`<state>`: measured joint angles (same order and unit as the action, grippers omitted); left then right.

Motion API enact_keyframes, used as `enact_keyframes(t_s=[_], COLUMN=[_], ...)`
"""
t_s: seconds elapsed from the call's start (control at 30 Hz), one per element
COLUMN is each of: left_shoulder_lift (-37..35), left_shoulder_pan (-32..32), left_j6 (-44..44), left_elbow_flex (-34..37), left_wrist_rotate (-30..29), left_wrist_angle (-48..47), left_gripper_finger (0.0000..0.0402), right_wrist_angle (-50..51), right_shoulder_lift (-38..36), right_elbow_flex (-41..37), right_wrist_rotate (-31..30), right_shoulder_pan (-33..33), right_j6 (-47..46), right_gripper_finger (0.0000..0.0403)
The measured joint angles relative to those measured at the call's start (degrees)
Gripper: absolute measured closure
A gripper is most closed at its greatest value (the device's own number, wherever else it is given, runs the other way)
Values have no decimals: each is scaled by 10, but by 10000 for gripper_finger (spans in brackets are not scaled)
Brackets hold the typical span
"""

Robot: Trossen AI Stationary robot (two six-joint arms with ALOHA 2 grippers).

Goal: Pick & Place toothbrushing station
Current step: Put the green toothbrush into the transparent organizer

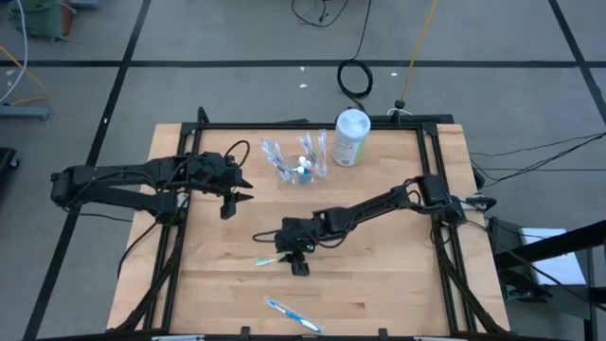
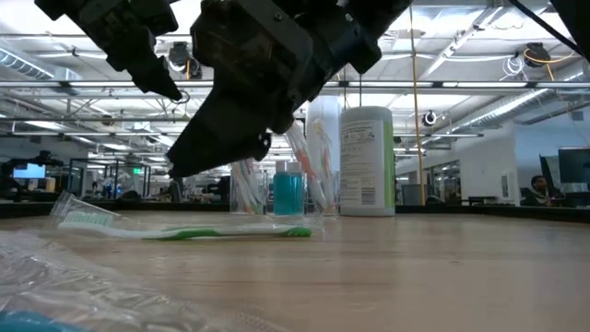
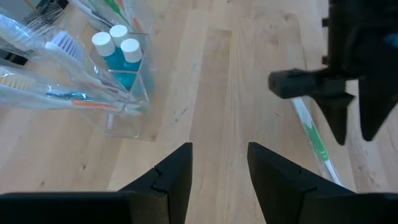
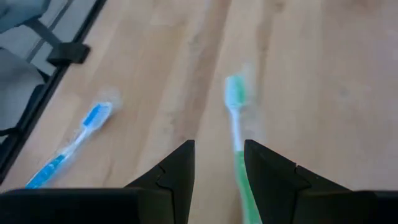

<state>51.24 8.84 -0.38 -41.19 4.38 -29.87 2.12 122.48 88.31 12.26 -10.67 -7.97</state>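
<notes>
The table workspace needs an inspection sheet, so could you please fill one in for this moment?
Surface: wooden table in a black frame, mostly bare.
Job's things: clear cup near the far edge, holding wrapped toothbrushes and blue tubes; green toothbrush lying flat mid-table; blue toothbrush lying flat near the front edge.
Clutter: white-and-green canister standing upright beside the cup.
Grippers: right gripper open, low over the green toothbrush, handle below its fingers, not closed on it; left gripper open, above bare wood left of the cup.
Cables: black coil and loose leads on the floor beyond the table.
Surroundings: grey floor; open office behind.
</notes>
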Motion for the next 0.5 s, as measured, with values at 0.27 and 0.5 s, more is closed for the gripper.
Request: enact_keyframes(t_s=[0.27,0.5], left_shoulder_lift=[0,0], left_shoulder_pan=[0,0], left_j6=[-2,0], left_elbow_flex=[0,0], left_wrist_rotate=[0,0], left_wrist_angle=[1,1], left_gripper_finger=[240,240], right_wrist_angle=[-2,3], right_shoulder_lift=[41,43], right_elbow_flex=[0,-1], right_wrist_rotate=[-1,-1], right_shoulder_pan=[5,13], right_j6=[11,60], right_gripper_finger=[273,273])
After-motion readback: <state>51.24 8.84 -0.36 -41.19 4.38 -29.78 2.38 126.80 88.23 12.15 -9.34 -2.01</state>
